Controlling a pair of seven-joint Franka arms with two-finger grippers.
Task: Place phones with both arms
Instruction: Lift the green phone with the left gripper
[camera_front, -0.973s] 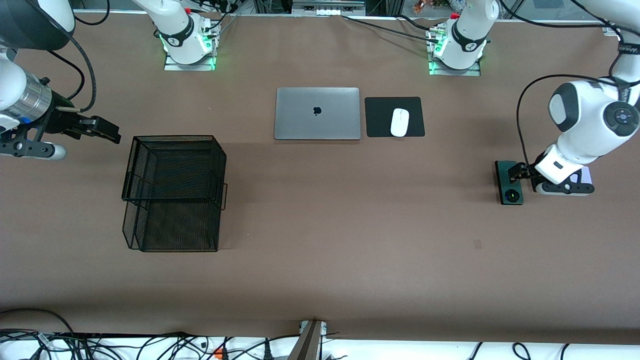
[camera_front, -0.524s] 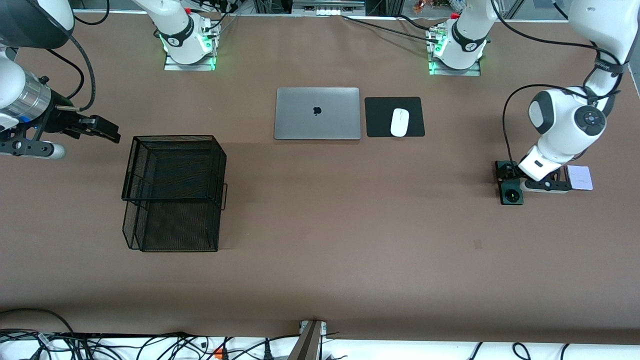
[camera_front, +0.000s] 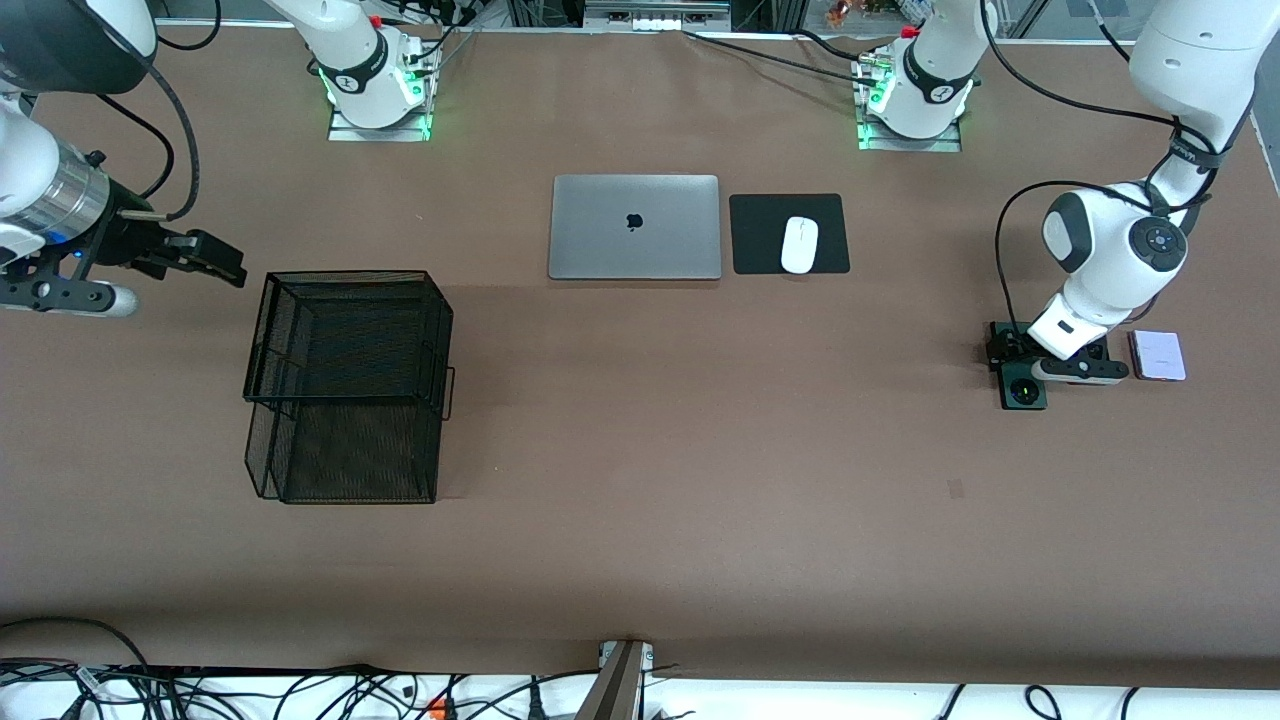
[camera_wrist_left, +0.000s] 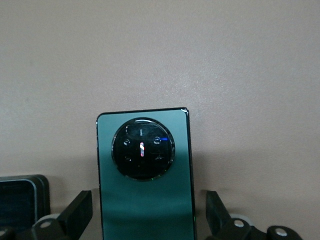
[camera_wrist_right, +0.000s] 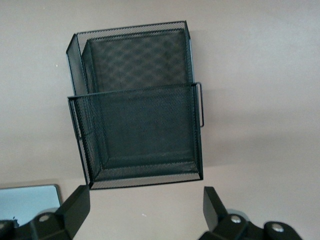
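Brown table (camera_front: 640, 560) ran wide under both arms. Black mesh tray stack (camera_front: 345, 385) sat toward the right arm's end, just beside the spread jaws of the right gripper (camera_front: 205, 262), which waited in the air holding nothing. Silver laptop (camera_front: 634, 227) lay closed well apart from both grippers, with the black mouse pad (camera_front: 760, 235) and white mouse (camera_front: 799, 244) beside it. Left gripper (camera_wrist_left: 147, 212) was low over the dark-green phone (camera_wrist_left: 145, 200), jaws wide, one finger either side of the slab, not touching it. Lilac-white phone (camera_front: 1158, 355) lay just outside those jaws. Its corner (camera_wrist_left: 20, 200) showed black beside one finger.
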